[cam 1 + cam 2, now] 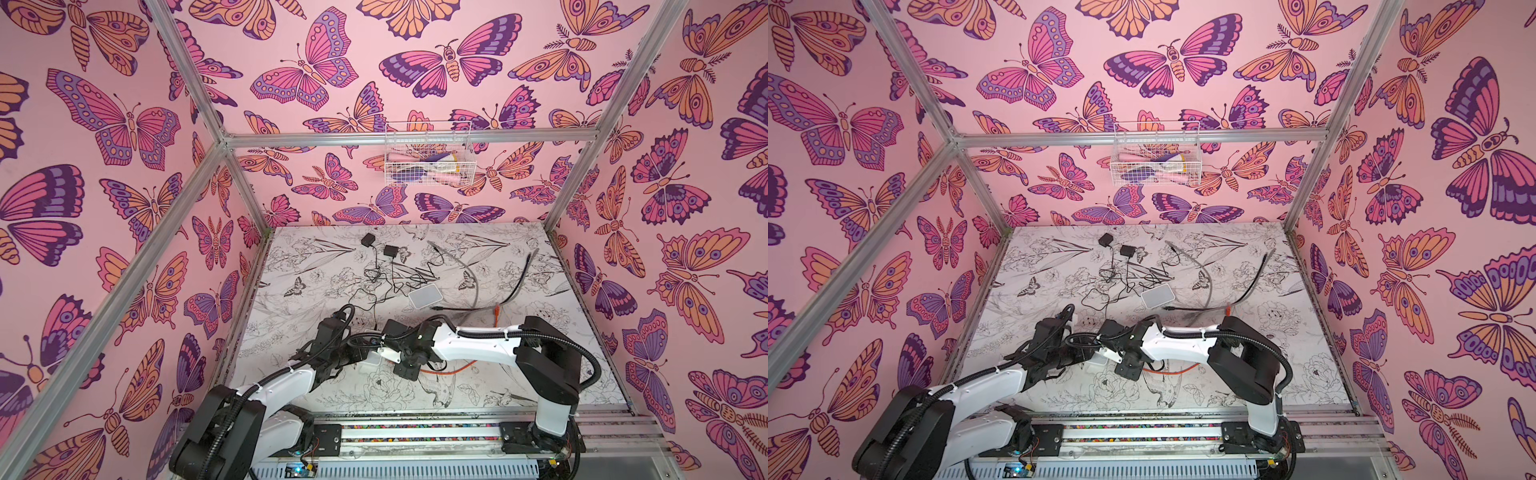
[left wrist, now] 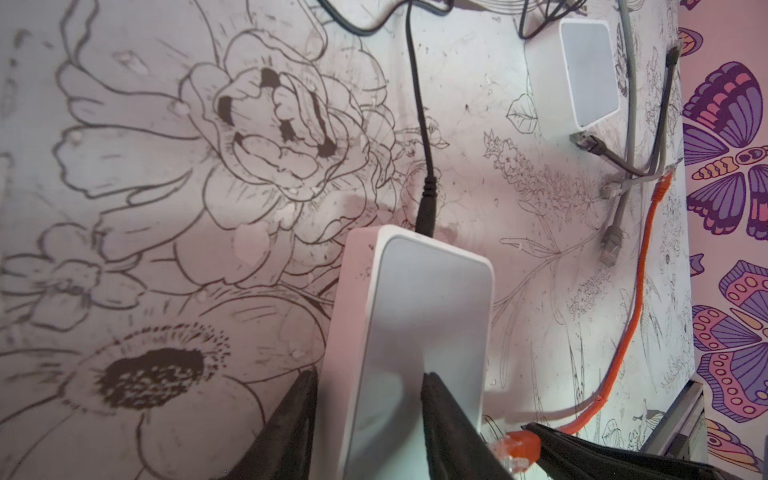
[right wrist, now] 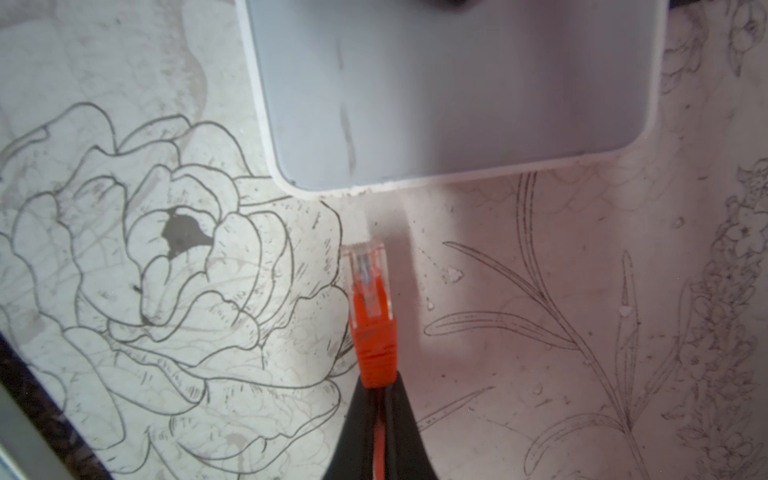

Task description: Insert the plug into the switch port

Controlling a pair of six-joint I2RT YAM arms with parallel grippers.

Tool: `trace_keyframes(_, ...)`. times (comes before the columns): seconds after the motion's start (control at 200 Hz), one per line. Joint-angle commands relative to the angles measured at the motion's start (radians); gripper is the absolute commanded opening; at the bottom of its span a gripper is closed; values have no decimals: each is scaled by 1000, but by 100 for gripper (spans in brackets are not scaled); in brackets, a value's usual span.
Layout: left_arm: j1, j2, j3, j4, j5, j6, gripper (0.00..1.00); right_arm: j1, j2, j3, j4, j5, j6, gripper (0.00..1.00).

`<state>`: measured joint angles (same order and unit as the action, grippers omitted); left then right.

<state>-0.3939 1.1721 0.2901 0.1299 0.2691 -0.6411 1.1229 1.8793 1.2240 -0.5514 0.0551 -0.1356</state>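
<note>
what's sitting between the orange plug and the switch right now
Nothing visible: only bare table lies between the orange plug and the near edge of the white switch. The port itself does not show.

The plug [image 3: 370, 299], orange-booted with a clear tip, points at the white, grey-topped switch [image 3: 449, 91], just short of its edge, not inserted.

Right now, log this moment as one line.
left gripper: part open at switch | right gripper: shut on orange plug | state: orange plug short of switch edge, not inserted
</note>
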Motion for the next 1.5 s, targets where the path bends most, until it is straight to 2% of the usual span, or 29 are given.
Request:
trace_keyframes(0.0,-11,-20,-31,2,5,-12,44,11,24,27,4,-28,-16,0)
trace_keyframes(0.932,-33,-46,-71,22,-7,-14,43,11,54,69,13,19,-8,0)
trace_keyframes(1.137,-46,-56,-81,26,-17,-25,43,14,19,37,94,25,35,0)
trace_keyframes(1.498,-90,-62,-100,40,-28,-38,43,14,-7,-4,205,-42,64,0)
